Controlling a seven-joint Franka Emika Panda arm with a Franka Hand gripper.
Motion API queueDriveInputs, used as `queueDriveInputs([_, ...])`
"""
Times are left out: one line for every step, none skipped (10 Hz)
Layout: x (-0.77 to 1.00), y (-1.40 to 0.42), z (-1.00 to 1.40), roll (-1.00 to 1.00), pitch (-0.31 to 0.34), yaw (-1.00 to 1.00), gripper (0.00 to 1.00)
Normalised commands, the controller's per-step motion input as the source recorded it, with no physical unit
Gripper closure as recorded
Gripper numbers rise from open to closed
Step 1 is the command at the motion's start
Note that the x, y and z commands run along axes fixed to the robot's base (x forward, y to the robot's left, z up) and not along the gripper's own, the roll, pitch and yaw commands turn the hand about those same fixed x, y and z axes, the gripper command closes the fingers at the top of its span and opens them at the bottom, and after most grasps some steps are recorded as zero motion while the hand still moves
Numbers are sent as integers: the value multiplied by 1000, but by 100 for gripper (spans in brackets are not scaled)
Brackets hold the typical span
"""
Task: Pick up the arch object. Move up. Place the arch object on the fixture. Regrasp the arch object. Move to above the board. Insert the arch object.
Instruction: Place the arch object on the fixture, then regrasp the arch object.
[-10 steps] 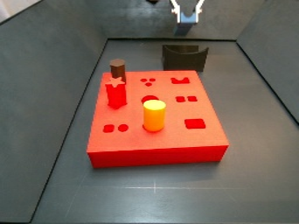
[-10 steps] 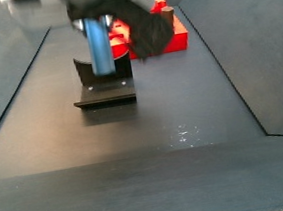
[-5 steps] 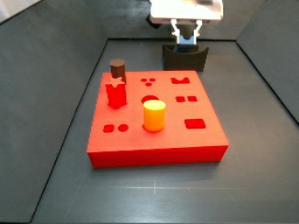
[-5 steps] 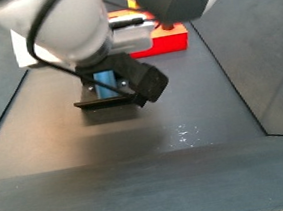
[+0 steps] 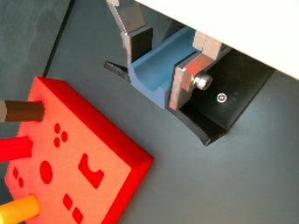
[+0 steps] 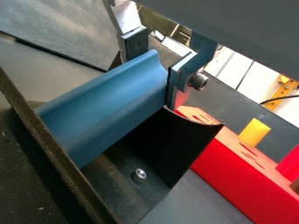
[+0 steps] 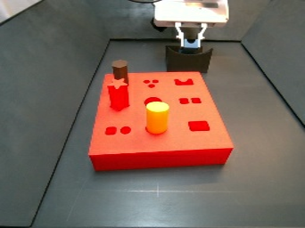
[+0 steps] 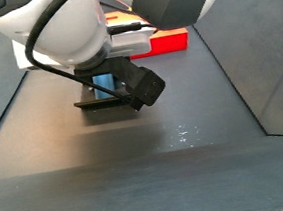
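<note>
the bench floor (image 7: 152,198) is a flat, matte dark grey sheet, seen in both side views. sloping dark grey walls rise from it on either side (image 7: 45,116) (image 7: 281,82), and a back wall (image 7: 117,18) closes the far end, so the space reads as a shallow trough. beyond the wall's upper corner a strip of pale surface (image 7: 17,9) shows. small bright glints of light (image 8: 182,131) lie on the floor, and its nearest part is blurred. in a wrist view a bright, washed-out opening (image 6: 247,72) shows past the trough; what lies there cannot be made out.
</note>
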Motion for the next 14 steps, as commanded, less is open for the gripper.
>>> queueDriveInputs([0,0,0,0,0,0,0])
queueDriveInputs([0,0,1000,10,50,-22,0])
queueDriveInputs([0,3,1000,15,49,-20,0])
queueDriveInputs([-18,7,1000,35,56,-17,0])
queueDriveInputs([-21,3,1000,49,56,-20,0])
queueDriveInputs([-29,3,1000,58,63,-23,0])
queueDriveInputs([-32,5,905,59,65,-26,0])
queueDriveInputs([-32,6,730,51,59,-29,0])
queueDriveInputs([-30,7,554,47,53,-34,0])
queueDriveInputs([-29,7,304,49,53,-35,0])
queueDriveInputs([-114,-775,705,1000,52,20,0])
queueDriveInputs([-106,-773,628,1000,52,21,0])
queueDriveInputs([-110,-632,460,1000,40,20,0])
queueDriveInputs([-115,-423,204,1000,29,19,0])
